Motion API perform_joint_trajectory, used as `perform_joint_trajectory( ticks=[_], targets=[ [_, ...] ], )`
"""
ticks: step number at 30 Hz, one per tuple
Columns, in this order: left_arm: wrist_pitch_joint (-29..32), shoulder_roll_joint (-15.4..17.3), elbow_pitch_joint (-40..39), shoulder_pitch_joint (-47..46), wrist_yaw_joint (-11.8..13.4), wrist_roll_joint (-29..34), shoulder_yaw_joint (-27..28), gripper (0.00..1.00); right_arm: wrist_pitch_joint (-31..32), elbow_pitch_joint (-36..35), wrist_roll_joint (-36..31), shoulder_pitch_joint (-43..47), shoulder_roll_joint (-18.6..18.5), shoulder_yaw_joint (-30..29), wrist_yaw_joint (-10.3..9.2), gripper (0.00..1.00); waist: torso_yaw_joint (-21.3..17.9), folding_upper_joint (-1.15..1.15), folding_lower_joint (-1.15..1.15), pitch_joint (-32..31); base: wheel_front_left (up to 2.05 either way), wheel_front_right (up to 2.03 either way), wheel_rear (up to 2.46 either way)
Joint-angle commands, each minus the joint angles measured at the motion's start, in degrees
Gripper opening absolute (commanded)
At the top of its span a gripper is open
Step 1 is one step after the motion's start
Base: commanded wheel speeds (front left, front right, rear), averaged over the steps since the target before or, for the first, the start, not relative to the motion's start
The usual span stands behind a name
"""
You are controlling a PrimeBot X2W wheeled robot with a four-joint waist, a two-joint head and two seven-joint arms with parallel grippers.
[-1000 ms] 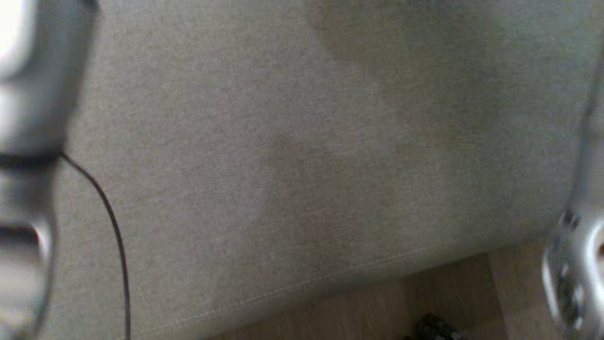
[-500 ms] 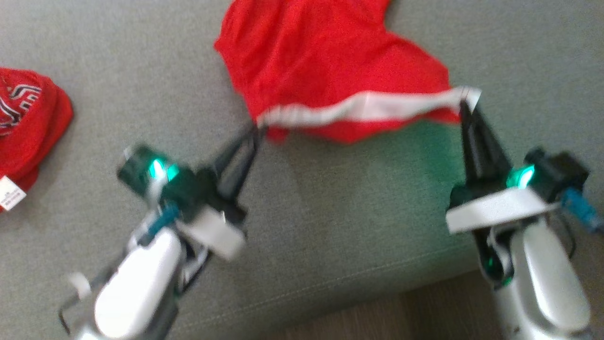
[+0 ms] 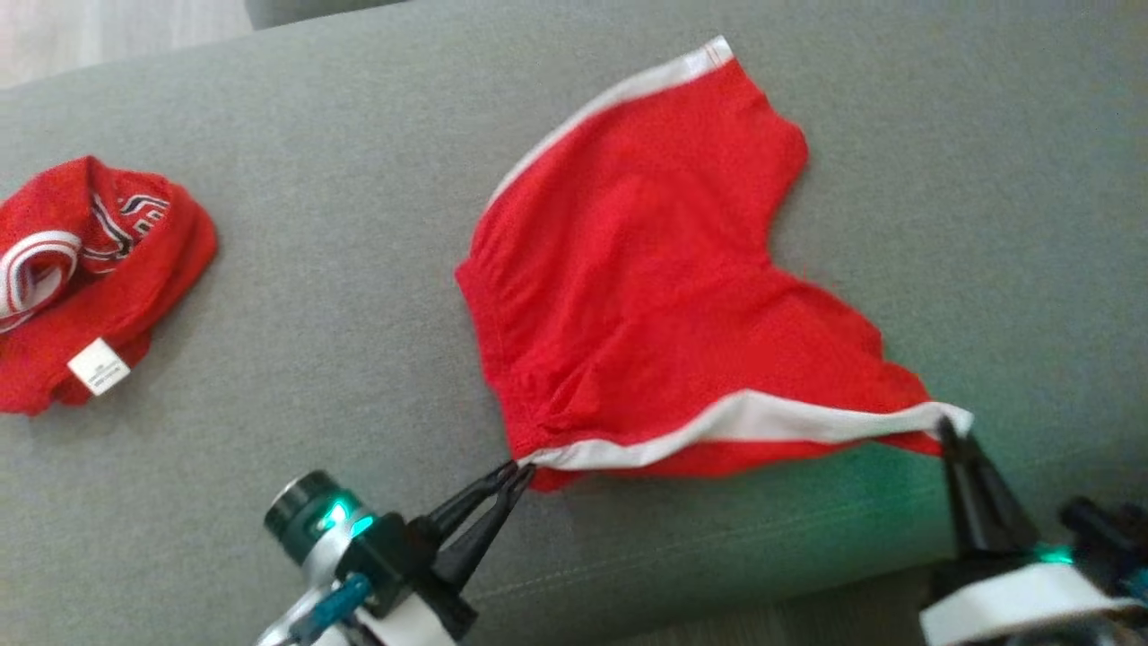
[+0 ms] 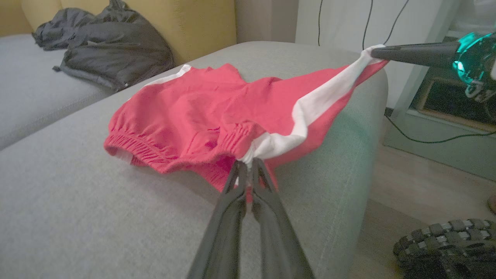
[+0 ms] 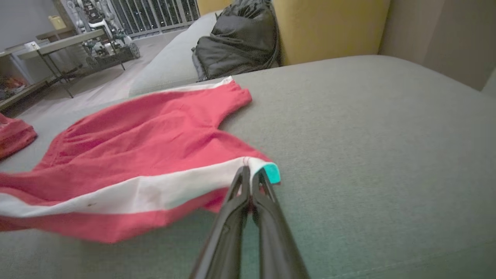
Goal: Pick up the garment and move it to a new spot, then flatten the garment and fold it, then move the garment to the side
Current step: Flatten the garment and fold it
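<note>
Both tools [image 3: 518, 471] [image 3: 943, 429] tight on garment [image 3: 646, 296]

No writing can be read. A small white tag [image 3: 99, 366] on the crumpled red cloth [image 3: 166, 269] at the left of the head view carries dark print too small to make out. Striped lettering [image 3: 136, 209] on the same cloth is folded over and illegible.

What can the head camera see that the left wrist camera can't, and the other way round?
Head camera: a second red garment bunched at the left, with a white tag. Left wrist camera: dark clothes against a yellow cushion. Both: the red shorts on the grey sofa, their white stripe pinched by the left end effector and right end effector.
</note>
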Motion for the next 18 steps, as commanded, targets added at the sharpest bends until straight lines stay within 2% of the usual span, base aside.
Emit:
perform_joint_trajectory(
  ticks=[1,4,8,13,18],
  targets=[
    [-0.29,1.32,-2.9,0.32,0.1,-2.27,2.53,0.0,1.03,-5.05,1.0,0.89,-1.01,-0.72,0.41,0.0,0.61,0.0,0.0,-0.78,0.0,0.0,0.0],
    [-0.29,1.2,-5.01,2.22,0.09,-5.26,4.48,0.0,2.74,-9.93,0.92,2.49,-0.64,-3.87,0.41,0.0,1.1,0.0,0.0,-1.2,0.0,0.0,0.0],
    [-0.29,-1.13,-5.93,1.54,0.09,-11.98,4.65,0.0,4.33,-12.02,0.26,-1.11,-0.14,-6.5,0.41,0.0,2.29,0.0,0.0,-1.15,0.0,0.0,0.0],
    [-0.29,-5.37,-2.45,-3.82,0.09,-22.59,4.57,0.0,8.24,-8.23,-2.48,-11.0,0.14,-8.43,0.41,0.0,4.02,0.0,0.0,0.17,0.0,0.0,0.0],
    [-0.29,-8.22,3.37,-12.46,0.09,-30.32,1.58,0.0,11.01,0.04,-7.16,-22.58,-1.62,-8.8,0.41,0.0,6.09,0.0,0.0,2.73,0.0,0.0,0.0]
  ],
)
